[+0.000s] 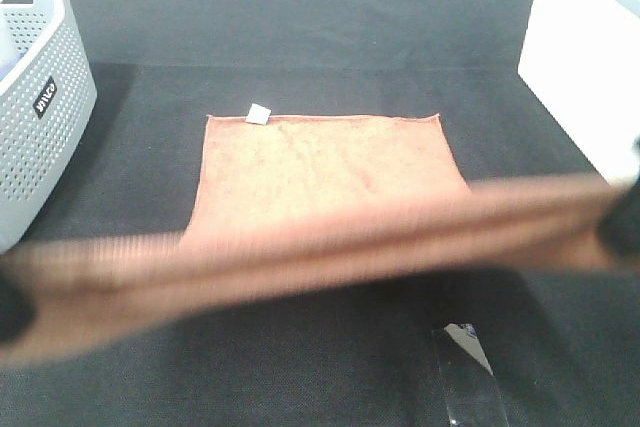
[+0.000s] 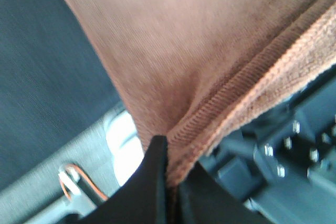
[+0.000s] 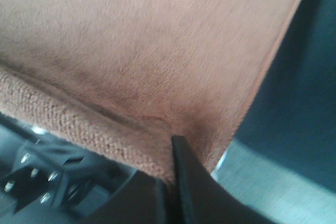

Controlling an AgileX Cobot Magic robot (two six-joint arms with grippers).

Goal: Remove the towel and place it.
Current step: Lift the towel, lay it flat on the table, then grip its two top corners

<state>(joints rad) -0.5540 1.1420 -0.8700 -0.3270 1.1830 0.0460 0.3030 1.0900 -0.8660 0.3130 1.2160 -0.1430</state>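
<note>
Watching from the high camera, I am seeing the towel half raised: its far part is lying flat on the black surface, white tag at the far edge, while the near edge is stretching, blurred, between my two arms. A grey basket is standing at the left. Switching to the left wrist camera, the left jaws are clenching the stitched hem at one corner. On the right wrist camera, the right jaws are pinching the opposite corner the same way. I am judging that the lift goes best with both arms rising level and evenly apart, holding the hem taut without tugging it loose.
</note>
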